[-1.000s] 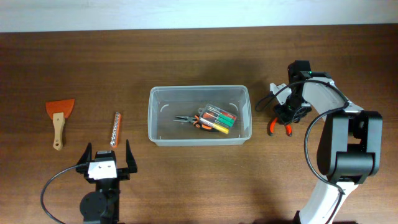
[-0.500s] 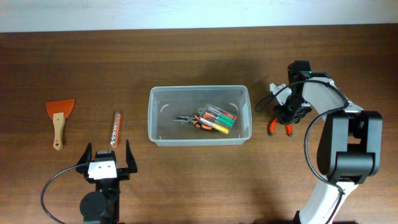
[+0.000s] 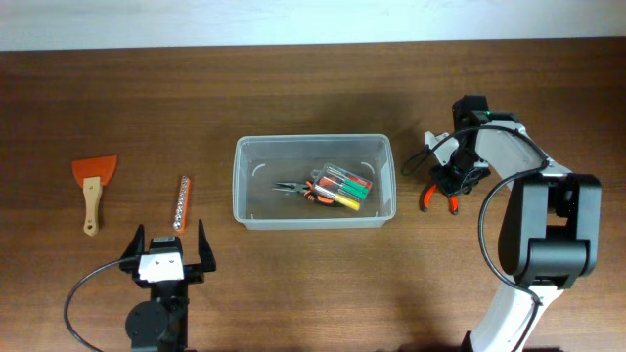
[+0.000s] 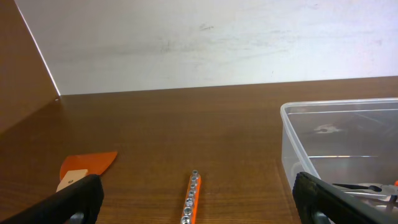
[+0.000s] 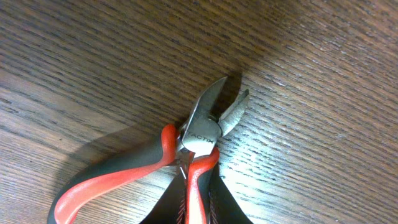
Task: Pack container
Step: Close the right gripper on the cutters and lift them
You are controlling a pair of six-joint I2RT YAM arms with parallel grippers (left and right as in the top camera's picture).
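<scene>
A clear, translucent plastic rectangular container [image 3: 313, 141] sits on the brown wooden table [image 3: 313, 88]. Inside it, towards its right half, lie small orange-and-black-handled pliers [image 3: 296, 189] touching a clear case of coloured sticks [image 3: 345, 186]. Left of the container lies a slim orange bit holder with silver sockets [image 3: 181, 202], and farther left an orange scraper with a pale wooden handle [image 3: 92, 188]. Below and left of the container, the left gripper [image 3: 169, 235] has its fingers spread wide. Right of the container, the right gripper [image 3: 452, 181] is directly over red-handled cutters [image 3: 439, 199].
</scene>
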